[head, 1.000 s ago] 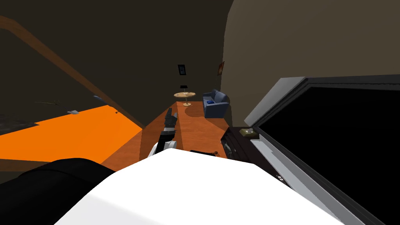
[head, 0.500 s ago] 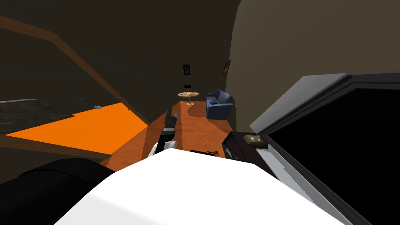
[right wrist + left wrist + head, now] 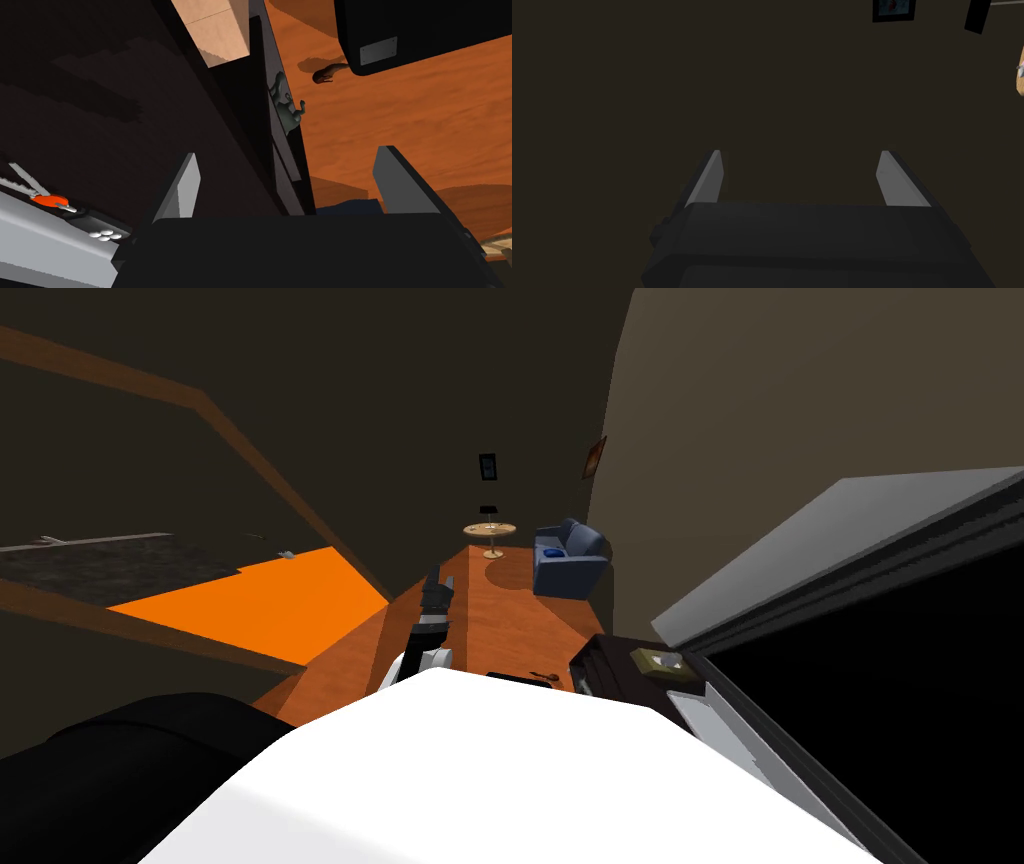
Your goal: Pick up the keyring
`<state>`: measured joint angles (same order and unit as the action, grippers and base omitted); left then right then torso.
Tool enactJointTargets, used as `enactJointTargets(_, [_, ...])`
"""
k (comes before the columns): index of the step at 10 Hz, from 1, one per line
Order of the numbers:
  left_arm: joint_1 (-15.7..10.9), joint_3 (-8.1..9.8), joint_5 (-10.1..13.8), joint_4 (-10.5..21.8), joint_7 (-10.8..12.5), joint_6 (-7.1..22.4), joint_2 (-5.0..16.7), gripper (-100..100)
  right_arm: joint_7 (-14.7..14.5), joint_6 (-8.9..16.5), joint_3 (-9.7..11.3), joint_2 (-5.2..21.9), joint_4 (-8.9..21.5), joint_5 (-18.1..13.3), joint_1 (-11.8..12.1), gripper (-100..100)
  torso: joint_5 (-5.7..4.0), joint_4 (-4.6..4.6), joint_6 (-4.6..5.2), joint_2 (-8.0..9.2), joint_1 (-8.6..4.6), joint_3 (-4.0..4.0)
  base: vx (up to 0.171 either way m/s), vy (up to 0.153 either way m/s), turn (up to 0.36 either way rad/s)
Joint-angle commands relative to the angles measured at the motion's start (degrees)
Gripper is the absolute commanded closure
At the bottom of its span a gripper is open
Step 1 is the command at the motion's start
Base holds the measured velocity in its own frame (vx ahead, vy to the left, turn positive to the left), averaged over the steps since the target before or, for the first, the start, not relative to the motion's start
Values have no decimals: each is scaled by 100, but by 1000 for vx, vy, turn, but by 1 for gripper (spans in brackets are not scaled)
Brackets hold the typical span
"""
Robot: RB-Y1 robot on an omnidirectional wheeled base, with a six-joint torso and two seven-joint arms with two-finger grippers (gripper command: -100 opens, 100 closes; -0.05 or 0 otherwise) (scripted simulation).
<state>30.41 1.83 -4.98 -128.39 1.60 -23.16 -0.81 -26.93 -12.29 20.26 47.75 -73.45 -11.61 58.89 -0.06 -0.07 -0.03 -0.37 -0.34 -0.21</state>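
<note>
My right gripper (image 3: 287,151) is spread by the dark cabinet (image 3: 100,100); the keyring (image 3: 47,200) lies on it beside a grey slab (image 3: 40,245), outside my fingers. My left gripper (image 3: 800,152) is spread too.

Blue sofa (image 3: 570,560) beside round table (image 3: 489,530), dark cabinet (image 3: 607,666), reddish wooden floor (image 3: 510,623)
</note>
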Motion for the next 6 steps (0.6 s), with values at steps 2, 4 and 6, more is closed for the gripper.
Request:
enactJointTargets(2, [1,1,0,0,0,0,0,0,-132,187,175,206,420,-184,-33,-100,-2,-2,2,-5,-9,-3,85,-155,196])
enactJointTargets(4, [1,1,0,0,0,0,0,0,-179,235,226,265,564,-247,-43,-100,-3,2,5,11,-6,6,49,-117,103])
enactJointTargets(6, [1,0,0,0,0,0,0,0,-220,276,271,317,689,-302,-55,-100,2,3,6,13,18,7,44,-64,69])
